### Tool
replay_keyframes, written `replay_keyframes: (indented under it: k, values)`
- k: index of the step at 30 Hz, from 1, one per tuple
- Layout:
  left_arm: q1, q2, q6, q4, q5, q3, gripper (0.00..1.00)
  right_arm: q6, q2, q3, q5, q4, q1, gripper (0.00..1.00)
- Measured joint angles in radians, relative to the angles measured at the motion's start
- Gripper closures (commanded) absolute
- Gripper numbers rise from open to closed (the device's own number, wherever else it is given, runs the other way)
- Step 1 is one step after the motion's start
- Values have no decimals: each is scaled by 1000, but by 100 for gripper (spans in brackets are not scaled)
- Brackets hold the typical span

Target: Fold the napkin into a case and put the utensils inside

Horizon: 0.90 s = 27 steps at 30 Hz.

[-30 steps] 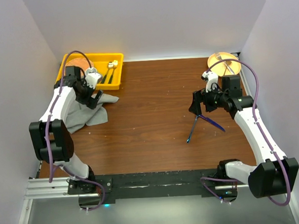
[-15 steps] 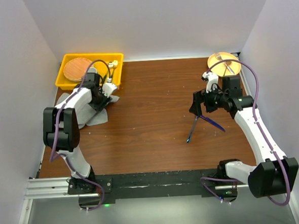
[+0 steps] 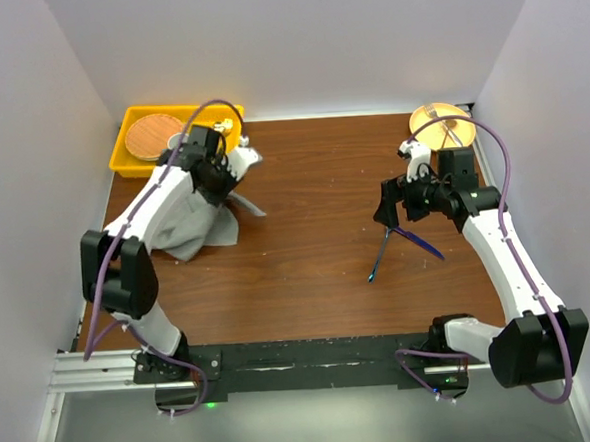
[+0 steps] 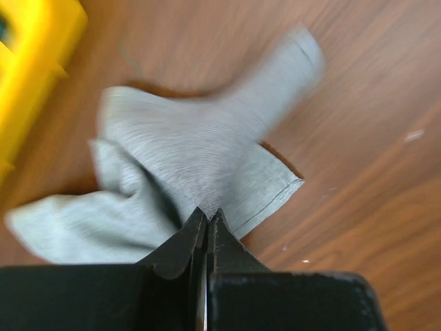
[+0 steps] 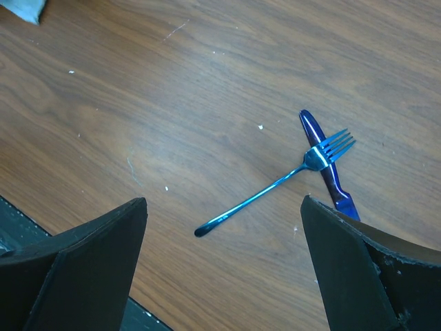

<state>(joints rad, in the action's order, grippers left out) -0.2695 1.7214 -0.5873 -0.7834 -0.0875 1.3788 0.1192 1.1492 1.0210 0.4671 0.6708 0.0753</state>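
Note:
The grey napkin (image 3: pixel 190 230) lies crumpled at the left of the table, one part pulled up toward the middle. My left gripper (image 3: pixel 228 185) is shut on a pinch of the napkin (image 4: pixel 200 148), its tips (image 4: pixel 208 215) pressed together in the cloth. The utensils, a blue fork (image 5: pixel 275 185) and a blue knife (image 5: pixel 329 172), lie crossed on the wood right of centre, the fork (image 3: pixel 379 254) over the knife (image 3: pixel 422 243). My right gripper (image 3: pixel 386 207) hovers open well above them, jaws wide (image 5: pixel 222 201), holding nothing.
A yellow tray (image 3: pixel 129 156) at the back left holds a round brown disc (image 3: pixel 155 135) and gold-headed cutlery (image 3: pixel 219 131). A yellow plate (image 3: pixel 439 122) with a silver fork on it sits at the back right. White walls close in three sides.
My left gripper has shut on the napkin and swung right, away from the tray, dragging the cloth up and toward the middle. The right arm has not moved.

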Motion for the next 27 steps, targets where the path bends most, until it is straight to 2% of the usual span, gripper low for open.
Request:
replay_keyframes:
  k: [5,9,16,22,27]
  values:
    - [-14,-124,58,-72,-198,161,100,4,35,38,1,11,-4,2]
    - [-30,-235,60,-126,-334,179,100,9,75,75,20,30,-4,2]
    - [-23,-373,26,-200,-467,-36,100,34,139,113,94,85,-4,2]
    - [189,-373,28,-201,-507,-71,100,57,158,113,153,107,-4,2]
    - [234,-354,26,-144,-451,-166,100,77,209,113,180,124,14,6]
